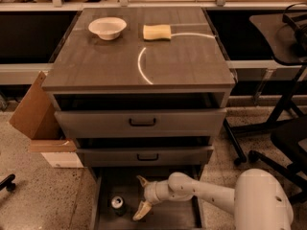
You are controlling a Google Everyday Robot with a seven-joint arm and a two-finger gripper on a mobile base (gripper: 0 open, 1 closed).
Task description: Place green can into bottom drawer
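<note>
Item: green can [117,203]. It is seen upright, silver top up, on the floor of the bottom drawer [165,221], which is pulled open, toward its 9 o'clock side.

Item: claw [137,198]. It is held inside the same drawer, at 3 o'clock of the can and just beside it, apart from it; its fingers are spread wide and nothing is gripped.

Surface [182,61] of cabinet: white bowl [107,28] at 11 o'clock, yellow sponge [157,32] at 12 o'clock.
</note>
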